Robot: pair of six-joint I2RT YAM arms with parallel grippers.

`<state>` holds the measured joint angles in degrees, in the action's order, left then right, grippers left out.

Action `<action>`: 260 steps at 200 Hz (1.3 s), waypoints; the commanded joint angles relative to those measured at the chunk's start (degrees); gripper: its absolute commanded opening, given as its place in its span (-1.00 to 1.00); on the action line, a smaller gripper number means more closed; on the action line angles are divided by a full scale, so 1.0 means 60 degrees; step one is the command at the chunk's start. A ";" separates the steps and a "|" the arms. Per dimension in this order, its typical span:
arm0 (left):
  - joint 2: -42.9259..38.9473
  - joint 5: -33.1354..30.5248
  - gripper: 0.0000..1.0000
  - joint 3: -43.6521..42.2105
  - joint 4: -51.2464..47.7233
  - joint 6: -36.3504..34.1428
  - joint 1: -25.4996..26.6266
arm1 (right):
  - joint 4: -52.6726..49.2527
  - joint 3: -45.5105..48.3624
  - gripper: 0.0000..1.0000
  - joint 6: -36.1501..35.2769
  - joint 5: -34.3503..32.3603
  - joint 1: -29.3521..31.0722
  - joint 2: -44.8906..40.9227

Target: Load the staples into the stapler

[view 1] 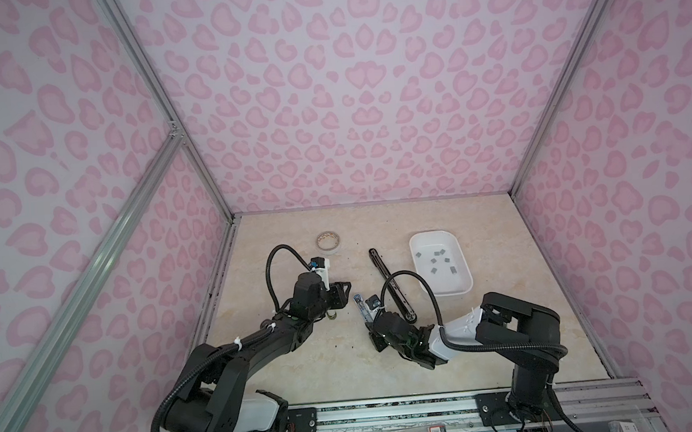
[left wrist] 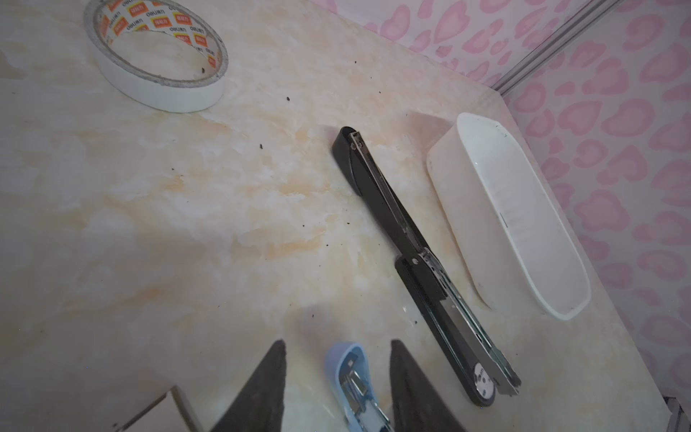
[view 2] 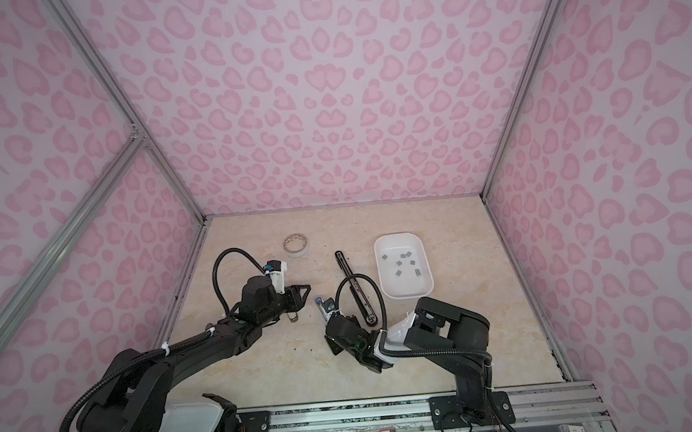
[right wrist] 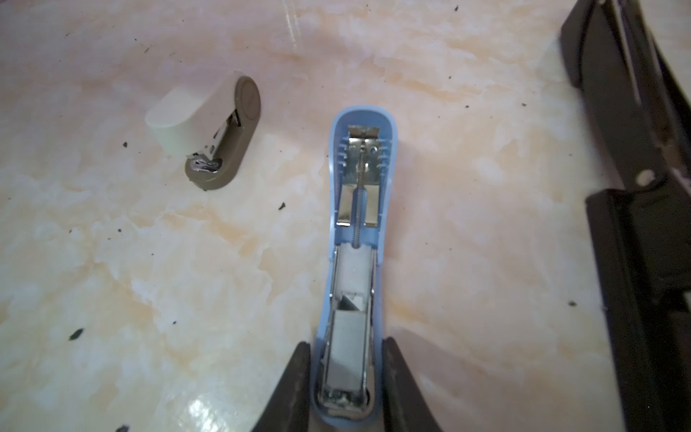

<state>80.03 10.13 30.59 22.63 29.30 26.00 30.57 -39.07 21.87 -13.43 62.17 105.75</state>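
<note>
Broadly, a marbled surface (view 1: 511,339) carries everything. Toward its far right sits a white tray (view 1: 449,283), and near it a long black stapler (view 1: 380,266) lies folded out flat. By the black stapler's closer end the right hand (right wrist: 347,342) is clamped on the sides of a blue stapler (right wrist: 355,194), which lies opened with its metal channel facing up. The left hand (left wrist: 336,342) has its fingers (left wrist: 261,389) apart and grips nothing; the blue stapler's tip shows between them in its wrist view. A tape roll (left wrist: 160,95) rests far left, a small beige stapler (right wrist: 209,127) near the left hand. The staples (view 2: 399,272) lie scattered loose inside the tray
</note>
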 commanded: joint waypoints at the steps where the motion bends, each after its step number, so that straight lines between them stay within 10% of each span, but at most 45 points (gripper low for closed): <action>1: 0.0688 0.0392 -0.24 0.0364 0.0661 0.0095 -0.0012 | -0.1095 -0.0007 -0.48 0.0120 0.0493 -0.0067 0.0118; 113: 0.2515 0.0530 -0.65 0.0937 0.0640 0.0142 0.0003 | -0.0947 0.0099 -0.51 0.0219 0.0553 -0.0105 -0.0004; 260: 0.2376 0.2383 -0.71 0.0732 0.1343 0.0461 0.0101 | -0.0893 -0.0082 -0.54 0.0433 0.0681 -0.0194 0.0132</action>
<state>95.66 19.66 36.07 28.97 31.42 26.15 29.87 -40.18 23.33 -11.66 61.34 105.91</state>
